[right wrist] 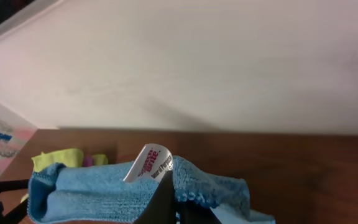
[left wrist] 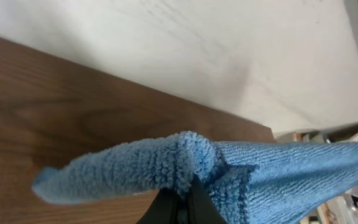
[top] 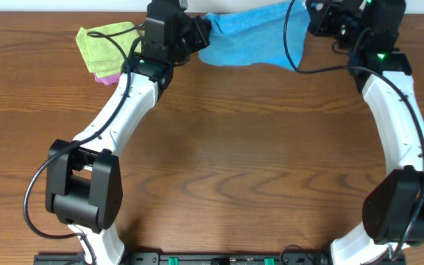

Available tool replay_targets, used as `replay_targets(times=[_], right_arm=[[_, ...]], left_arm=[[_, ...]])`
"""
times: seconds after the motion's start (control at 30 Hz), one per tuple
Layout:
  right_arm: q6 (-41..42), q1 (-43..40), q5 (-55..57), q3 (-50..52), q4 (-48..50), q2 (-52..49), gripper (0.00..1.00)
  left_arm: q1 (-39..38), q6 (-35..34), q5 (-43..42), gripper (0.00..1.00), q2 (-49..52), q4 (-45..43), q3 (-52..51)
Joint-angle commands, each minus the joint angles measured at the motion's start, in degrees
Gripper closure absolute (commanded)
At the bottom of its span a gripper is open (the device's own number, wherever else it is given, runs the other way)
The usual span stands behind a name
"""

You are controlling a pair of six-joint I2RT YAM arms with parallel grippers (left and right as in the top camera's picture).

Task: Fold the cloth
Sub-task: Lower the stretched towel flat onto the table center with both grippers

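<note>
The wooden worktop (top: 234,147) fills the overhead view, and most of what matters sits at its far edge. There the sky-blue cloth (top: 245,40) is strung between the two hands. Its long axis runs left to right along that far edge, and its lower border sags toward the near side. Its upper part is cut off by the top of the overhead view, so its full outline cannot be made out. Whether its underside touches the wood is also hard to tell.

The left hand (top: 199,35) is pressed together on the cloth's left end. In the left wrist view the terry bunches into a ridge right at the fingertips (left wrist: 197,202), and a loose corner points out to the left. The right hand (top: 316,22) pinches the right end. Its dark housing and a cable hide that corner from above.

A folded lime-green cloth (top: 109,43) lies to the left, well apart from the blue one. It sits on top of a pink cloth (top: 107,76), of which only a sliver shows.

In the right wrist view a small white tag (right wrist: 149,163) stands up from the cloth's edge, just beside the pinch. Its print is too small to read.
</note>
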State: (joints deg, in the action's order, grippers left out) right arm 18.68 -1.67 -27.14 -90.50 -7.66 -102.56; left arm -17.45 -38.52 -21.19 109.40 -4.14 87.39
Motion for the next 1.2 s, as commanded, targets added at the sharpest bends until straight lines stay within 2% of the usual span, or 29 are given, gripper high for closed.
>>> replay_targets(times=[0.0,0.13,0.23,0.57,0.8,1.17], right_arm=[[-2.62,-1.29,5.53,-3.17,-1.18,-0.11,0.99],[-4.96,-1.29,5.51,-3.32,-5.79,-0.11,0.99],[-6.21,-1.29,5.49,-3.32,-9.55,-0.09,0.99],[-11.61,-1.31,3.76,-3.32,-28.02,1.09,0.99],[-14.49,-1.29,2.58,-3.30,-40.65,1.53,0.99],[-22.73,-0.57,-0.31,-3.08,-53.44,1.53,0.99]], left_arm=[[2.10,2.19,1.60,0.94,0.00,0.79,0.90],[2.05,2.64,-1.44,0.94,-0.02,1.68,0.90],[2.05,4.09,-2.91,0.94,-0.15,5.57,0.92],[2.05,14.19,-3.48,0.94,-4.39,26.43,0.90],[1.33,16.83,-3.19,0.94,-5.73,42.73,0.79],[-1.25,19.74,-2.12,0.94,-5.73,55.43,0.70]])
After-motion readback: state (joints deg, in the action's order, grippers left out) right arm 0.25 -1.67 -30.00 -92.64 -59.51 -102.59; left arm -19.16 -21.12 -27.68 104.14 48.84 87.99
